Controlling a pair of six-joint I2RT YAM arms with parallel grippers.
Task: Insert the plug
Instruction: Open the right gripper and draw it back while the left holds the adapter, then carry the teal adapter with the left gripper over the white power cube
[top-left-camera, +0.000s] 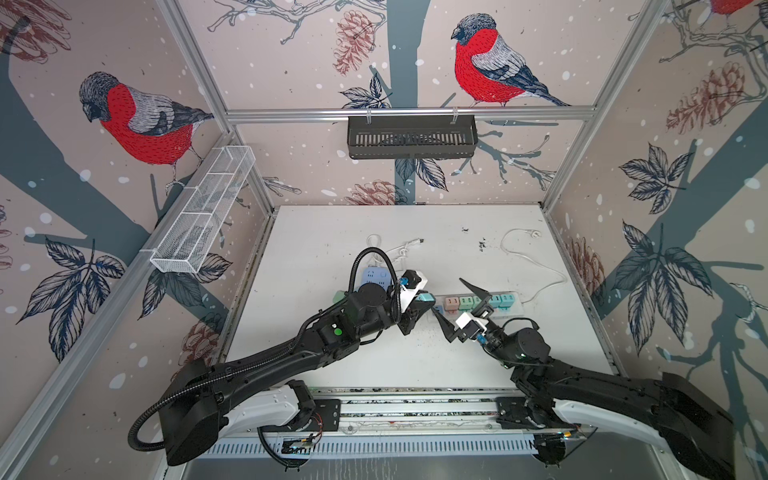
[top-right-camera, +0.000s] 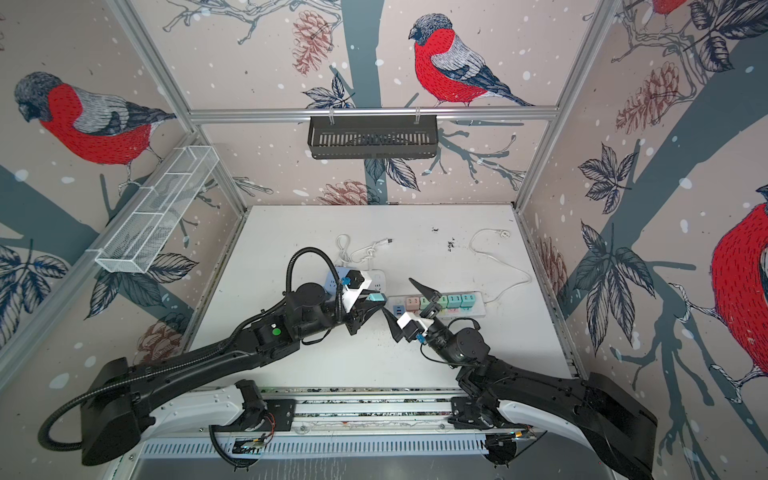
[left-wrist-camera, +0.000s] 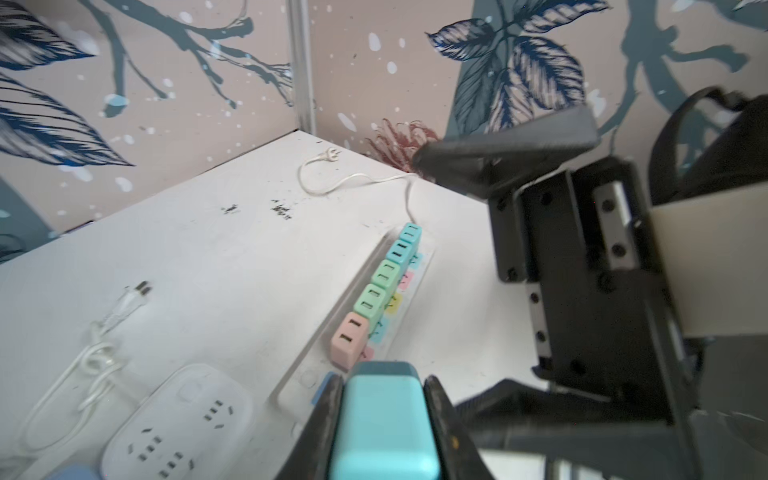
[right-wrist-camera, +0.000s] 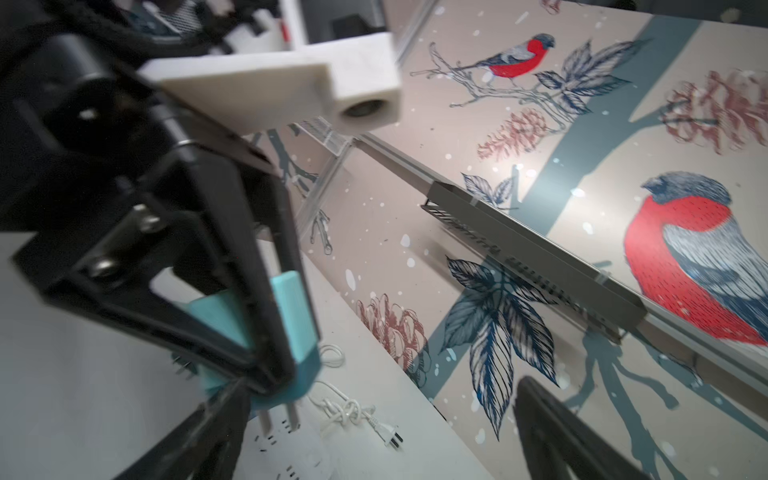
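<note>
My left gripper (top-left-camera: 422, 300) (left-wrist-camera: 384, 380) is shut on a teal plug (top-left-camera: 424, 297) (top-right-camera: 376, 297) (left-wrist-camera: 384, 419) held sideways between its fingers. In the right wrist view the plug (right-wrist-camera: 291, 316) points its two metal prongs down, just above a rounded white power strip (right-wrist-camera: 291, 459) (top-left-camera: 374, 276) (left-wrist-camera: 183, 419). A long white power strip (top-left-camera: 515, 297) (top-right-camera: 478, 309) (left-wrist-camera: 307, 376) carries several coloured plugs and starts just right of the held plug. My right gripper (top-left-camera: 457, 305) (top-right-camera: 406, 305) (right-wrist-camera: 382, 386) stands open beside the left one, with nothing between its fingers.
A knotted white cord (top-left-camera: 399, 249) (right-wrist-camera: 349, 409) lies behind the rounded strip. The long strip's own cord (top-left-camera: 523, 249) curls toward the back right corner. A black basket (top-left-camera: 411, 137) hangs on the back wall and a white wire basket (top-left-camera: 208, 208) on the left wall.
</note>
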